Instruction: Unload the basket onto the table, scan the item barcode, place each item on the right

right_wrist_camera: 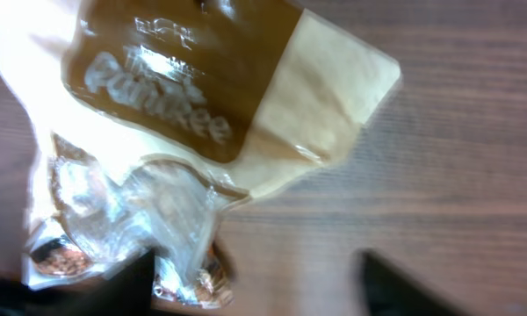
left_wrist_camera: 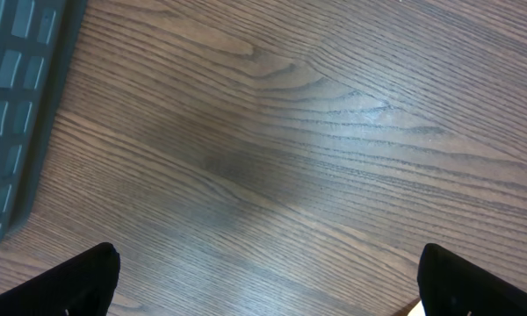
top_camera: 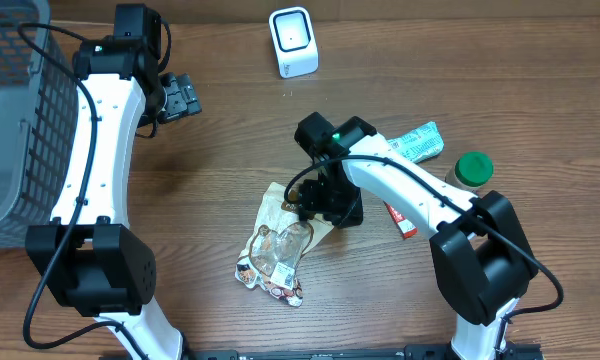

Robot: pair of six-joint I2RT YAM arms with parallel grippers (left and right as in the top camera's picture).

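Note:
The item is a brown and cream snack bag point(top_camera: 277, 245) with a clear window, lying flat on the wooden table. My right gripper point(top_camera: 315, 205) hovers low over the bag's upper end. In the right wrist view the bag point(right_wrist_camera: 184, 96) fills the upper left. The right gripper point(right_wrist_camera: 255, 279) has its jaws apart: one finger point(right_wrist_camera: 127, 281) is against the bag's clear edge, the other point(right_wrist_camera: 386, 281) is over bare wood. A white scanner point(top_camera: 293, 40) stands at the table's far edge. My left gripper point(top_camera: 180, 97) is open over bare table point(left_wrist_camera: 268, 281), holding nothing. A small white label, likely the barcode, shows on the bag in the overhead view.
A grey wire basket point(top_camera: 15, 120) stands at the far left, its corner visible in the left wrist view point(left_wrist_camera: 13, 105). Right of the bag lie a green-and-white packet point(top_camera: 415, 143), a green-lidded jar point(top_camera: 471, 170) and a red pack point(top_camera: 402, 220).

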